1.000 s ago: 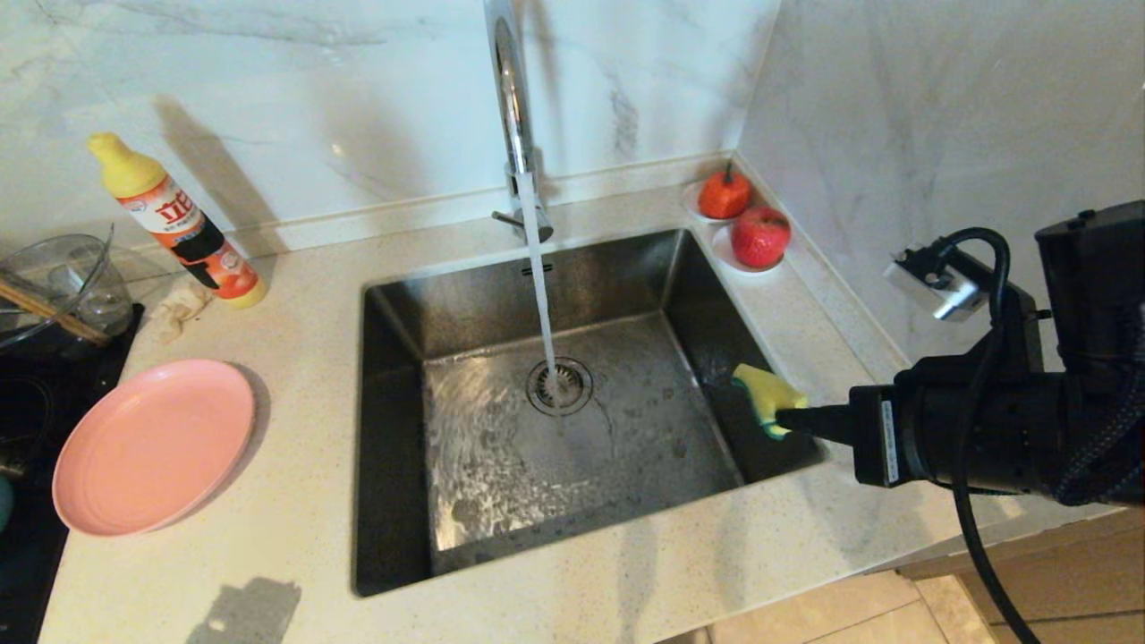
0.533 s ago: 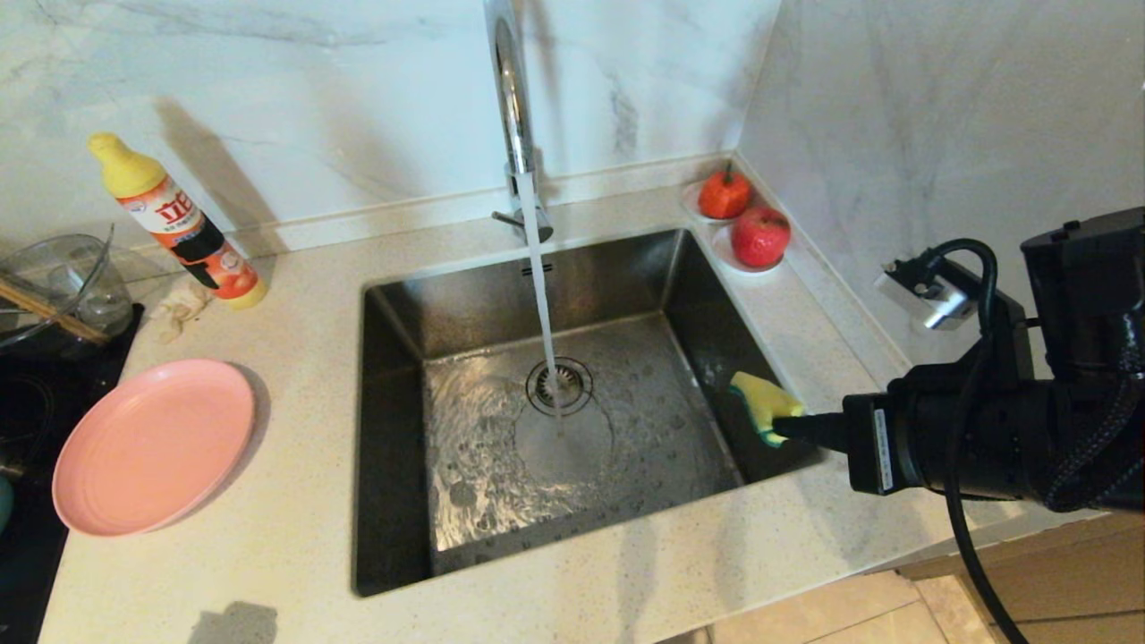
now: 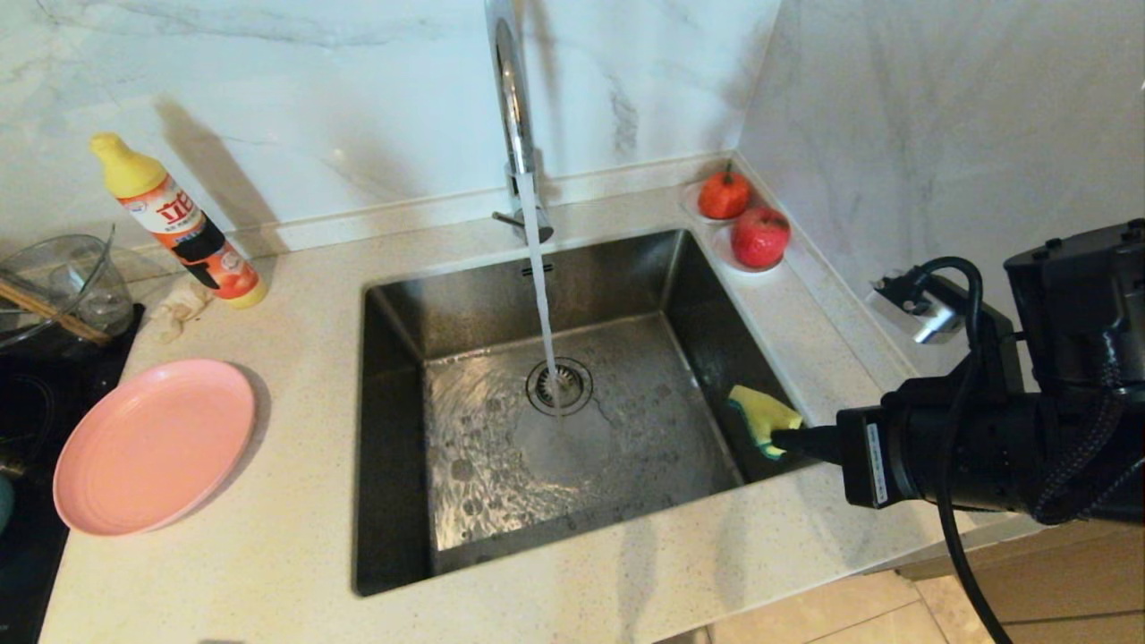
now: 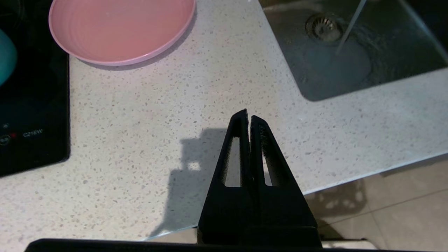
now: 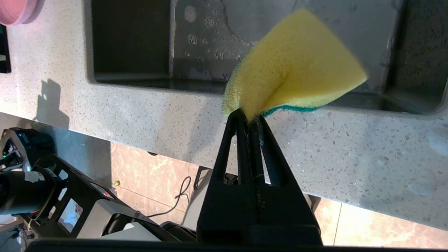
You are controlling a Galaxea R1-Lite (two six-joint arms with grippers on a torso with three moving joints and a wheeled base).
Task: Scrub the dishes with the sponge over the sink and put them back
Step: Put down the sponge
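A: Head view first. Where's the sponge [image 3: 762, 415]?

B: At about four o'clock from the drain [image 3: 559, 385], over the right edge of the sink [image 3: 394, 447]. The right gripper [image 3: 780, 440] pinches one end of it, jaws clenched on the foam. It is yellow with a thin green layer on its underside, and it is bent where the tips squeeze it.

A: And the dishes?

B: The pink plate [image 3: 152, 444] lies flat on the speckled countertop [image 3: 295, 501] at nine o'clock from the sink, well apart from it. It is wide, shallow and matte. Only a teal sliver of the bowl [image 3: 4, 503] shows at the frame's left edge, on the black cooktop [image 3: 27, 394]. Water runs from the chrome faucet [image 3: 510, 98] onto the drain.

A: Anything else around?

B: A detergent bottle [image 3: 174, 219] with a yellow cap at ten o'clock, a glass bowl [image 3: 54, 282] beyond the plate, two red fruits [image 3: 742, 219] at one o'clock.

A: Left wrist view?

B: The left gripper [image 4: 248, 117] hangs above bare countertop, jaws pressed together on nothing. The plate [image 4: 120, 29] is off at eleven o'clock, the teal bowl's [image 4: 6, 56] rim beside it.

A: Right wrist view?

B: The sponge [image 5: 294, 78] fans out from the closed tips [image 5: 249, 117], folded, green layer beneath, hanging over the sink's rim.
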